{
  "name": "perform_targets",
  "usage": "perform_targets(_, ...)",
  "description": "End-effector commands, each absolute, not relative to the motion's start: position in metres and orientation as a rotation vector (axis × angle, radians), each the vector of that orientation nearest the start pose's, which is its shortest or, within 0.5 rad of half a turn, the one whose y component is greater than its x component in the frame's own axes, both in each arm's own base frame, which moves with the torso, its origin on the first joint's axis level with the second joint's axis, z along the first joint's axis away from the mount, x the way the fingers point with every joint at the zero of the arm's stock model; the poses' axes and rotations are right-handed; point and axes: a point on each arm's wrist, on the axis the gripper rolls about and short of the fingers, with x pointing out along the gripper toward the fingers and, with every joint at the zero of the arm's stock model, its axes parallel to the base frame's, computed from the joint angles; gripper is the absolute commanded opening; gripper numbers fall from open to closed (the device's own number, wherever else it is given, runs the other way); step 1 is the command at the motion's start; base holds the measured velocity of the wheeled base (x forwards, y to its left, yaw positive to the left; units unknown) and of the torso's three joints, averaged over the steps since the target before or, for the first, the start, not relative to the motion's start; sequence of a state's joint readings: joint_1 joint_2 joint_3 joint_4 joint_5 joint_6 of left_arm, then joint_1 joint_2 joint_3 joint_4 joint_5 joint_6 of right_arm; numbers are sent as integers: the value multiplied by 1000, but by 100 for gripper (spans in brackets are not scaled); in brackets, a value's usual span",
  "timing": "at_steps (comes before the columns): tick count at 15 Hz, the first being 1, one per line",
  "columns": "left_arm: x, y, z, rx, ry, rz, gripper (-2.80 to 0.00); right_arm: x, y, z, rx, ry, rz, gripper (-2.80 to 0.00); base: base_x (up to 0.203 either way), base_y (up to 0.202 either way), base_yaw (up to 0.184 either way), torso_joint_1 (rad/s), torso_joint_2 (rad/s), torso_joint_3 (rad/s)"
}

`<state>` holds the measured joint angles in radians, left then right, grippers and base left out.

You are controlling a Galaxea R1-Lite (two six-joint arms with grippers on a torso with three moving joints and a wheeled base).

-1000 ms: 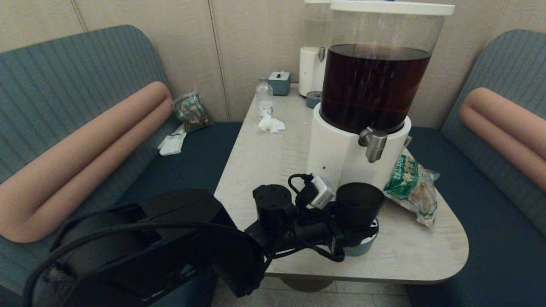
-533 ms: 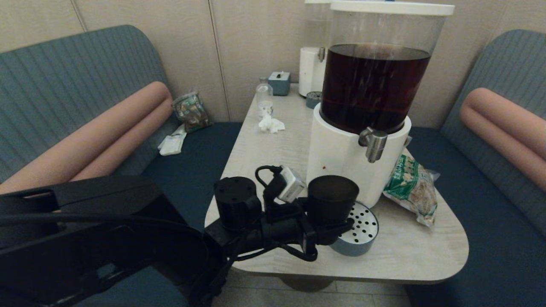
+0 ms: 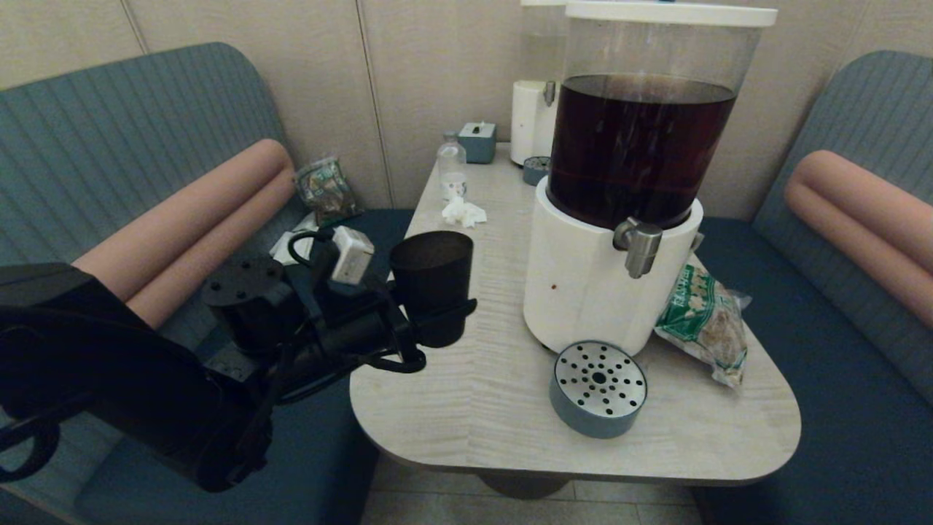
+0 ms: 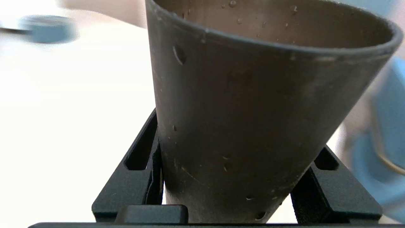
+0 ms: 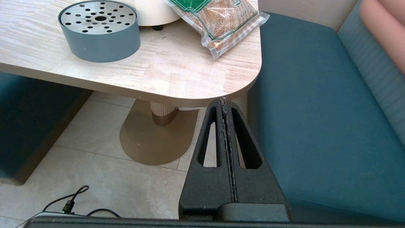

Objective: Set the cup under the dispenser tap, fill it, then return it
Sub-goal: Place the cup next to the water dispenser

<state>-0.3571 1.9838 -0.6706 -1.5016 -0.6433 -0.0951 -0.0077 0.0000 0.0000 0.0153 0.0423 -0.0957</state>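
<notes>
My left gripper (image 3: 437, 321) is shut on the cup (image 3: 431, 277), a black tapered tumbler held upright above the table's left edge, well to the left of the dispenser. In the left wrist view the cup (image 4: 253, 110) fills the picture, with a black finger (image 4: 139, 171) pressed against each side low down and droplets on its inner wall. The dispenser tap (image 3: 639, 249) juts from the white base (image 3: 576, 284) below the tank of dark brown liquid, with nothing under it. My right gripper (image 5: 224, 103) is shut and empty, below the table's near right corner.
A round grey drip tray (image 3: 598, 386) with a perforated metal top sits in front of the white base. A green snack bag (image 3: 703, 321) lies to its right. Farther back are a crumpled tissue (image 3: 463, 213), a small clear bottle (image 3: 451, 166) and a smaller white dispenser (image 3: 531, 120). Blue benches flank the table (image 3: 474, 408).
My left arm has carried the cup off the drip tray below the tap, up and leftward to the table's left edge. The tray's top is now uncovered.
</notes>
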Motion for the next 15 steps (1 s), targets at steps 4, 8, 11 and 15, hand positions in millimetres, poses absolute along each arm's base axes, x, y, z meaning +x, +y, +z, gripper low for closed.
perform_targets(4, 357, -83, 119, -69, -129, -883, -280, -23, 1, 74, -96, 15, 36, -280, 0, 0, 0, 0, 0, 0)
perform_targets(8, 408, -85, 89, -78, -147, -862, -280, -23, 1, 74, -96, 15, 36, -280, 0, 0, 0, 0, 0, 0)
perform_targets(11, 437, -90, 55, -86, -141, -858, -280, -23, 1, 74, -96, 15, 36, -280, 0, 0, 0, 0, 0, 0)
perform_targets(15, 458, -93, 29, -95, -144, -853, -280, -23, 1, 74, -96, 15, 38, -280, 0, 0, 0, 0, 0, 0)
